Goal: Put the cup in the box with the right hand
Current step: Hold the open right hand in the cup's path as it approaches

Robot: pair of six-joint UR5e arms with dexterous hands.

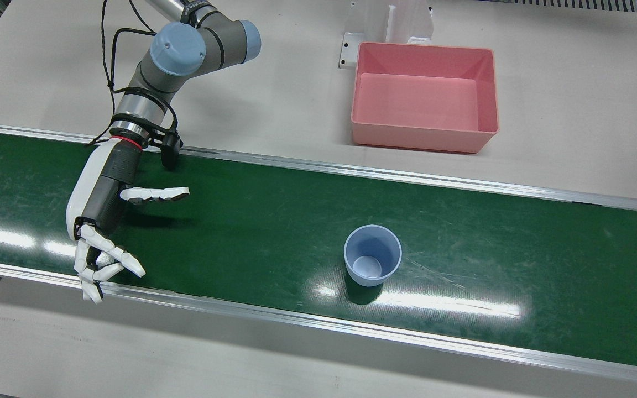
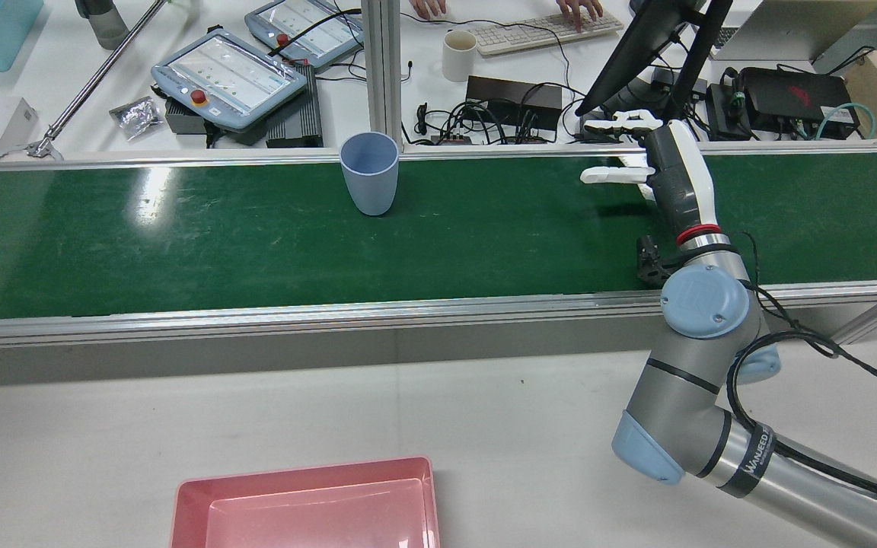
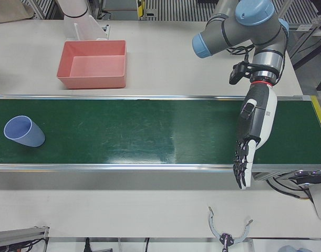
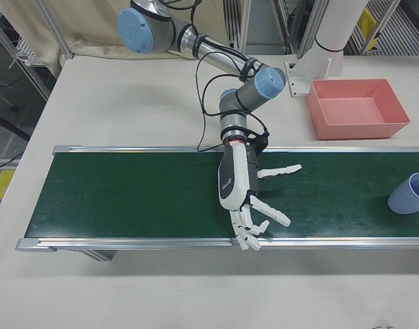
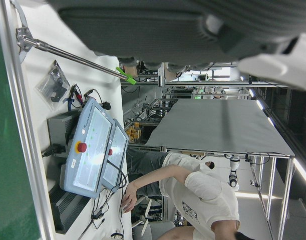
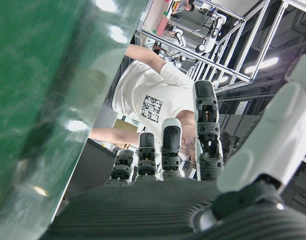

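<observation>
**Cup waits on belt, right hand spread and empty**

Standing upright on the green conveyor belt (image 1: 241, 221), mouth up: a blue cup (image 1: 372, 262), near the belt's operator-side edge. Well apart along the belt, poised above its surface: the right hand (image 1: 100, 221), fingers (image 1: 128, 265) splayed wide, thumb stretched out sideways, nothing in its hold. Resting on the pale tabletop (image 1: 573, 110) beyond the belt on the robot's side: the pink box (image 1: 423, 97). Left hand's palm glimpsed only by its own camera; hand open and empty.
</observation>
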